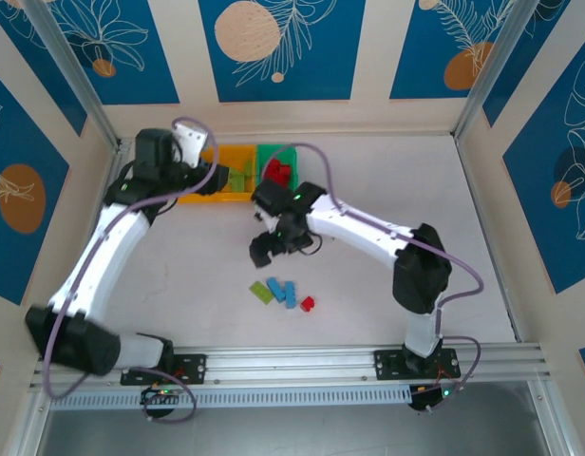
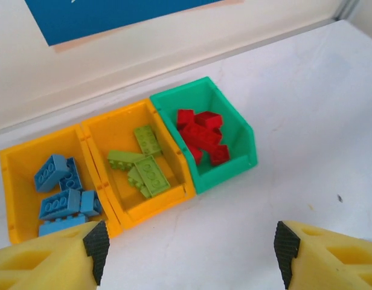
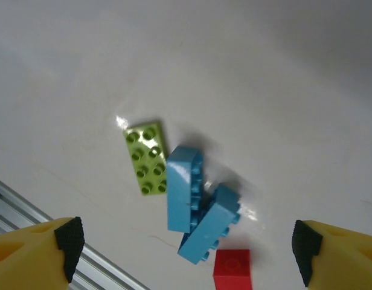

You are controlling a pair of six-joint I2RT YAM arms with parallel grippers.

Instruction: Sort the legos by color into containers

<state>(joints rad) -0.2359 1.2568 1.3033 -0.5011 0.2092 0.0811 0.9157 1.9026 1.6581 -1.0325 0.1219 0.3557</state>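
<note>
White arm shells [image 1: 107, 252], black joints [image 1: 421, 271], lilac cables [image 1: 190, 121]; left tool [image 2: 191, 251] and right tool [image 3: 188, 246] yellow with black pads [image 2: 96, 244].

Light: bright, even, diffuse from overhead; we log soft-edged shadows throughout.

Top view: fairly sharp except for the motion-blurred arms; faint grey shadow on the counter [image 1: 368, 285] beneath the right arm [image 1: 359, 228]; frame posts [image 1: 69, 71] splay toward 10 and 2 o'clock.

Left wrist view: colours saturated, bins [image 2: 113, 132] crisp, claw fingers [image 2: 53, 266] at 7 and 5 o'clock slightly soft.

Right wrist view: counter greys toward 12 o'clock; we note small white glints beside the green brick [image 3: 147, 158] and blue bricks [image 3: 198, 205], whose shadows fall toward 1 o'clock.
</note>
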